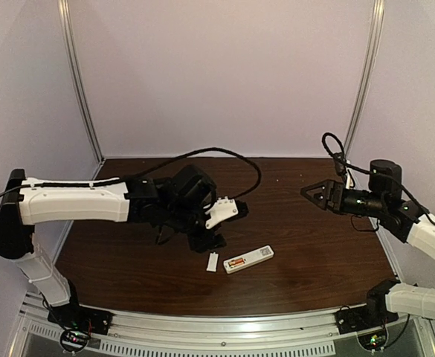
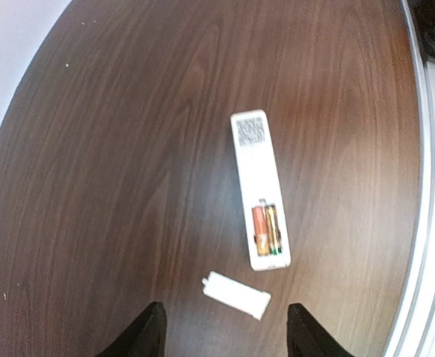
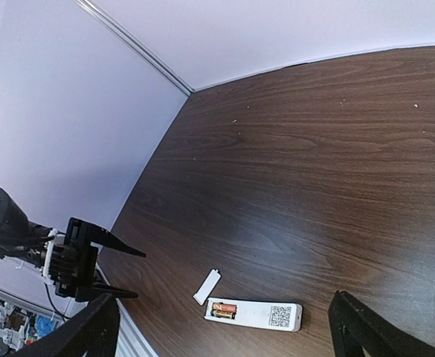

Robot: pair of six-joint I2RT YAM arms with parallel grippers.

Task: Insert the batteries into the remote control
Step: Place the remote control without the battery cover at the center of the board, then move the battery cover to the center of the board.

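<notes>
In the lower centre of the top view, on the dark wood-grain table (image 1: 314,253):

Item 1. Remote control (image 1: 248,259) (image 2: 259,190) (image 3: 254,313): slim white bar, lying flat with its back face up. It is slightly tilted, so its right end sits higher in the frame. A square printed code marks 1 end; the battery bay at the other end stands uncovered. In the left wrist view it runs from centre frame to lower centre, bay end lowest.

Item 2. Batteries (image 2: 269,230) (image 3: 223,309): 2 orange-and-gold cylinders, seated side by side inside the bay, lengthwise along the remote control.

Item 3. Cover plate (image 1: 212,262) (image 2: 236,294) (image 3: 207,287): small white rectangle, loose on the table just beside the bay end of the remote control. A narrow strip of wood separates the 2.

Item 4. Left gripper (image 1: 216,227) (image 2: 224,335): centre-left of the top view, directly above the cover plate in frame and raised off the table. Its jaws are parted and grip nothing. Both dark fingertips show at the bottom edge of its wrist view, 1 on each side of the cover plate.

Item 5. Right gripper (image 1: 311,193): centre-right of the top view, well apart from the remote control, pointing toward frame left. Its jaws are spread wide and empty. Its fingertips occupy the lower corners of its wrist view, with the remote control, batteries and cover plate in the lower centre between them.
</notes>
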